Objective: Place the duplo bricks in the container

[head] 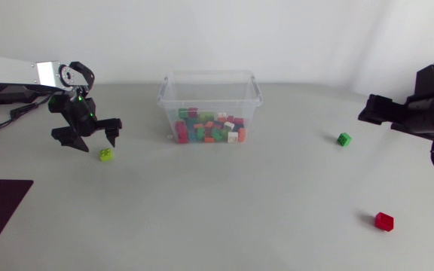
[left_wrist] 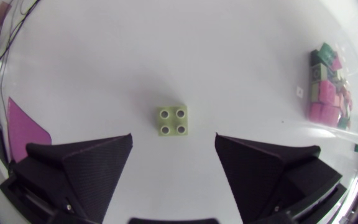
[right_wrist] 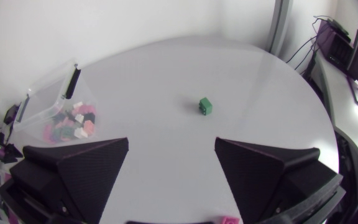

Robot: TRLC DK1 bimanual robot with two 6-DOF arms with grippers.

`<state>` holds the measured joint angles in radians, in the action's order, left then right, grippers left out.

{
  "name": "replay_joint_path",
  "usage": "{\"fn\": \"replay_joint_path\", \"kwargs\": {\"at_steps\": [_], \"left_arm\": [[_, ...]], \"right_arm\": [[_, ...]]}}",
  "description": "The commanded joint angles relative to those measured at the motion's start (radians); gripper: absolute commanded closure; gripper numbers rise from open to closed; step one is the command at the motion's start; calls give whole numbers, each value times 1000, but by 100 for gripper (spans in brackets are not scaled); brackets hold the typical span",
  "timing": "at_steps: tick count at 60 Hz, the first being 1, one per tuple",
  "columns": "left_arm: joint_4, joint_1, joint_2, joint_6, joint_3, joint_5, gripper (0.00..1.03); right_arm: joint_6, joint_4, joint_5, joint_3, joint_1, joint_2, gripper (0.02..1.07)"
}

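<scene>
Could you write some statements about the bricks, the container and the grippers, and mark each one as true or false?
1. The left gripper has open jaws; the lime brick lies on the table ahead of it. True.
2. The container is empty. False: many bricks lie in it.
3. The right gripper holds the green brick. False: its jaws are open and empty; that brick lies on the table.
4. A red brick lies outside the container. True.

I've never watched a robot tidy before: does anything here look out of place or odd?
Three bricks lie loose outside the container: a lime brick just ahead of the left fingers, a green brick and a red brick far off to the right. Nothing looks spilled or damaged.
</scene>
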<state>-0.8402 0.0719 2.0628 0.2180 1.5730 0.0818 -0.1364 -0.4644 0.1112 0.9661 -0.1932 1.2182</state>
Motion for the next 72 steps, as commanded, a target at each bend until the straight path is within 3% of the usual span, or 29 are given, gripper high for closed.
{"fn": "replay_joint_path", "kwargs": {"at_steps": [1, 19, 30, 36, 72], "left_arm": [[-16, 2, 51, 50, 42, 12, 15], [-16, -6, 142, 72, 90, 13, 17], [9, -1, 149, 81, 78, 16, 27], [32, 5, 149, 84, 68, 19, 39], [70, 19, 184, 86, 59, 15, 56]], "right_arm": [[-42, -17, -2, 31, -6, 49, 7], [-51, -22, -54, 86, 24, 158, 7], [-52, -13, -73, 97, 38, 195, 7], [-54, -10, -79, 106, 44, 218, 7], [-86, -83, -128, 301, 67, 483, 10]]}}
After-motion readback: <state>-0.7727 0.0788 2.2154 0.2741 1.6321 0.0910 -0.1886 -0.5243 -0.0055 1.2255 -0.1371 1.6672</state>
